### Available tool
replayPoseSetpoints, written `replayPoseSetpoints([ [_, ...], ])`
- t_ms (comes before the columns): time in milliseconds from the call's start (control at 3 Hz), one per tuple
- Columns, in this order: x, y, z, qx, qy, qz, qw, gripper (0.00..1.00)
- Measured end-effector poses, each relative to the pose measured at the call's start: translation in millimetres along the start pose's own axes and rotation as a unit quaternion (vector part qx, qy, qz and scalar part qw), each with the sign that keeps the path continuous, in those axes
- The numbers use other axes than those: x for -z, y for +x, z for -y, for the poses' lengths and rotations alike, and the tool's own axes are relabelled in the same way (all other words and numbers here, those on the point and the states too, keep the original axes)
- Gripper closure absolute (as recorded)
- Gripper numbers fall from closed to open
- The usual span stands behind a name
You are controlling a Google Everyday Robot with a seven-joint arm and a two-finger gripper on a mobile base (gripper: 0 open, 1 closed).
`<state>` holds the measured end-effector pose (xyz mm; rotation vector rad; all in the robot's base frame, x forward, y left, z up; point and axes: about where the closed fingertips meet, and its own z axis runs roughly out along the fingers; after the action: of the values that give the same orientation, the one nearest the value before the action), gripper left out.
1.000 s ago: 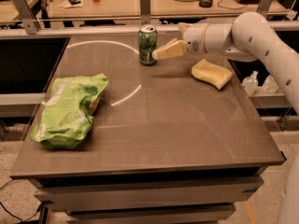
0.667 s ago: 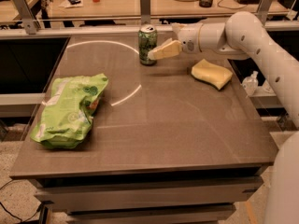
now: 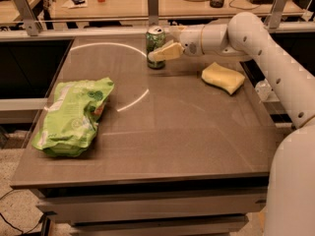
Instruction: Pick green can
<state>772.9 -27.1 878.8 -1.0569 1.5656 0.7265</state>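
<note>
While the green can (image 3: 155,39) stands upright at the far middle of the table (image 3: 197,141), the gripper (image 3: 160,53) has slid leftward from a second ago and now overlaps the can's near side. Whether it is clamped yet: no, still closing. Judged: approach done, lift outstanding; snack bag (image 3: 74,117) near left and yellow sponge (image 3: 223,77) right lie well apart.

Glossy dark grey-brown rectangular table (image 3: 197,132) catching curved streaks of light; pale wooden desk (image 3: 123,6) behind; speckled beige floor (image 3: 15,200) at lower left. Cream gripper (image 3: 156,53) near the table's far edge.
</note>
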Motion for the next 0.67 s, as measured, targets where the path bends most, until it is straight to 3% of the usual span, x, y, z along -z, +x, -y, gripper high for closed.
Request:
replayPoseSetpoints([
  [667,-12.8,-13.2,-6.1,0.012,-0.014,0.002,0.9998,0.63],
])
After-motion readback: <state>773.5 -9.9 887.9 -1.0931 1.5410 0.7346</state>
